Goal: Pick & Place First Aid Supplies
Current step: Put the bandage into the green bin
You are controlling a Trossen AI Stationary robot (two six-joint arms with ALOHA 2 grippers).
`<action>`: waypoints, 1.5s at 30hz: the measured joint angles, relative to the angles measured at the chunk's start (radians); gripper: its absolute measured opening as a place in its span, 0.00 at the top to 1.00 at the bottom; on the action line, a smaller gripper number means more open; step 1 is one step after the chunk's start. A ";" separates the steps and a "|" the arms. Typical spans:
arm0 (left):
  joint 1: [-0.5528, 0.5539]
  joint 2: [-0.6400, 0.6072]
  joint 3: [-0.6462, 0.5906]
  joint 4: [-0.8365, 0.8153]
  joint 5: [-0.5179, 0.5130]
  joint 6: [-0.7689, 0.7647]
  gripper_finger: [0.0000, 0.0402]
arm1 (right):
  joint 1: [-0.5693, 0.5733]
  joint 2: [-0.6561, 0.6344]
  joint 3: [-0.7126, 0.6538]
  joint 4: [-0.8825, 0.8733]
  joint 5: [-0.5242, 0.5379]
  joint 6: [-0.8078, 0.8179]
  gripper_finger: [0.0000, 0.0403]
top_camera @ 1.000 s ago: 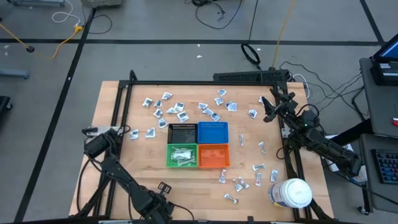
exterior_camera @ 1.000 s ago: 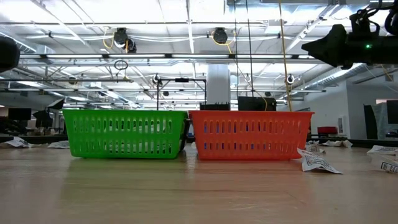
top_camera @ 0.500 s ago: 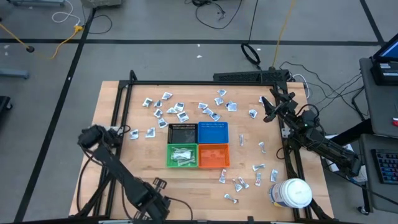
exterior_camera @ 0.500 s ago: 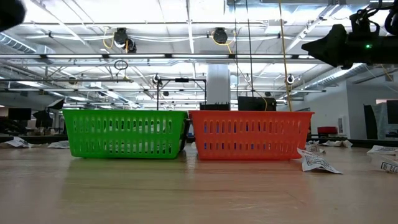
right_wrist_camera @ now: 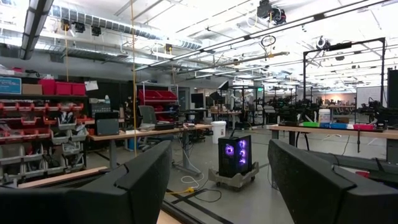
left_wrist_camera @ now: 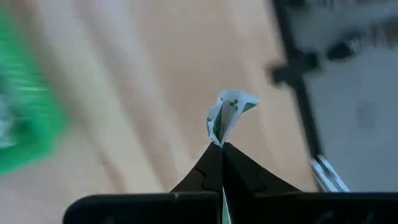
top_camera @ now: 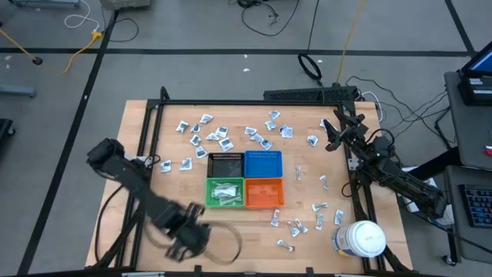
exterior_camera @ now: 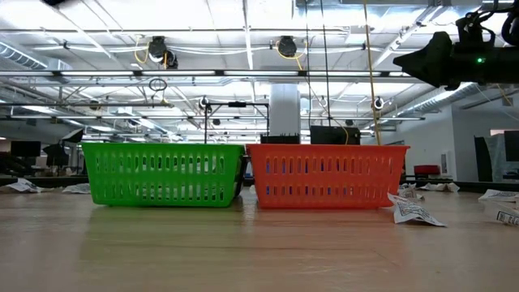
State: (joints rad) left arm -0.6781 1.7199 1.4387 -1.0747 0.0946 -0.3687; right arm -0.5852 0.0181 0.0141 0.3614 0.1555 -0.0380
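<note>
Your left pincer (left_wrist_camera: 222, 147) is pinching tight on one small wrapped packet (left_wrist_camera: 227, 115), gripping it by its lower edge so the packet is standing up clear of the fingertips. In the high view that pincer (top_camera: 98, 151) is over the lower left of the counter, just inside the counter's (top_camera: 323, 219) edge, probably swinging toward the green bin (top_camera: 224, 192), which is already holding a few packets. The black, blue and orange bins are clustering with it at centre frame for easy sorting. More packets (top_camera: 215, 137) are lying scattered across the upper part and lower right of the counter. Your right pincer (top_camera: 332, 135) is waiting at the upper right with its fingers spread wide, holding nothing.
</note>
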 joint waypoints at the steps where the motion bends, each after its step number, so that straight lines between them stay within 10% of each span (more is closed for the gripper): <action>1: 0.033 0.000 0.000 -0.007 -0.003 0.001 1.00 | 0.000 0.000 0.000 0.000 0.000 0.000 0.35; 18: 0.585 0.001 0.000 -0.085 0.006 0.252 1.00 | 0.000 0.000 0.000 0.000 0.000 0.000 0.35; 36: 0.544 0.195 0.000 0.076 -0.016 0.214 0.98 | 0.000 0.000 0.000 0.000 0.000 0.000 0.35; 45: 0.548 0.189 0.000 0.078 0.038 0.123 0.62 | 0.000 0.000 0.000 0.000 0.000 0.000 0.35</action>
State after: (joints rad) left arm -0.1296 1.9091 1.4390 -0.9969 0.1327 -0.2456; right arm -0.5854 0.0181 0.0143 0.3614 0.1555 -0.0380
